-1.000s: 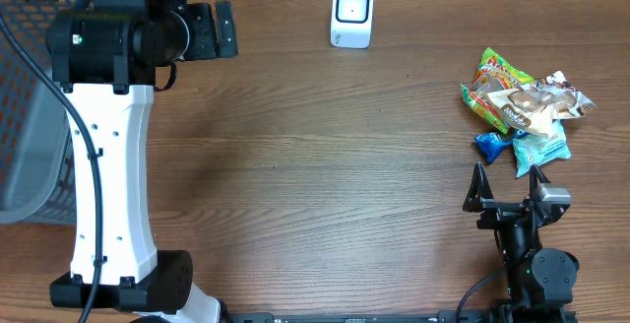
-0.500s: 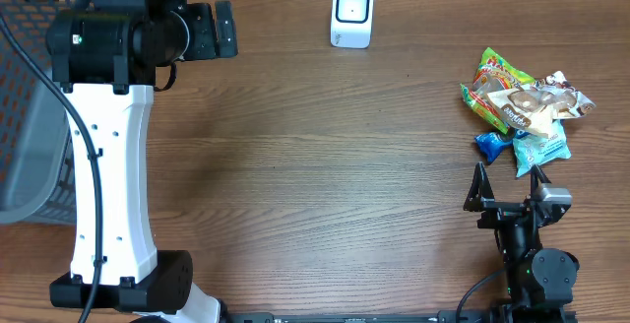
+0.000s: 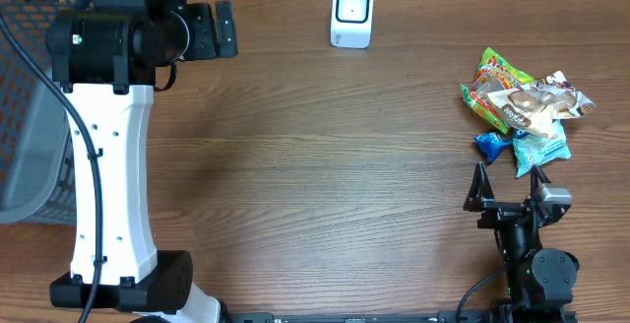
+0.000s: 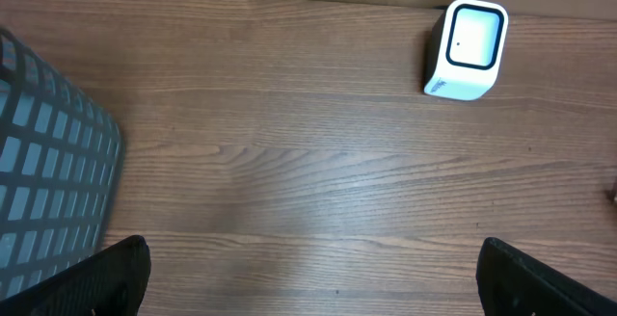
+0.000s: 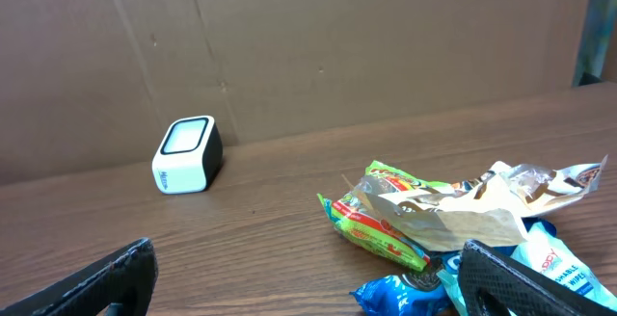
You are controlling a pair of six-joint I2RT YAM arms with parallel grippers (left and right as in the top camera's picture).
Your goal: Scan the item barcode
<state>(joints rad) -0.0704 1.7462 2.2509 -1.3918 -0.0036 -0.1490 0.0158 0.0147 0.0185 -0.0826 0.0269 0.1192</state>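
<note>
Finding the packets (image 3: 522, 106) lying in a loose, overlapping heap on the right of the table (image 3: 325, 165), just ahead of the right gripper (image 3: 508, 177) and well apart from the scanner (image 3: 351, 14) at the far edge. Seeing the right gripper's jaws spread wide and pinching nothing. Seeing the same at the left gripper (image 3: 228, 30), hovering far off on the other side beside the basket (image 3: 25, 87).

Judging the packets light, soft and crinkly: foil or film likely slipping and buckling under a pinch, with the contents perhaps crushing if squeezed hard. Judging a flat crimped end seam the best hold, leaving the printed faces free for the scanner. Favouring the tan packet (image 5: 453, 222) on top, or the green packet (image 5: 381, 229) sticking out toward the scanner, since lifting a buried one is likely dragging its neighbours along.

Not making out any barcode in any view, so not knowing which face needs turning to the scanner. Not telling how many packets are making up the heap, with the lower ones covered. Seeing the blue packet (image 5: 400, 295) cut off at the bottom of the right wrist view, partly behind a finger.
</note>
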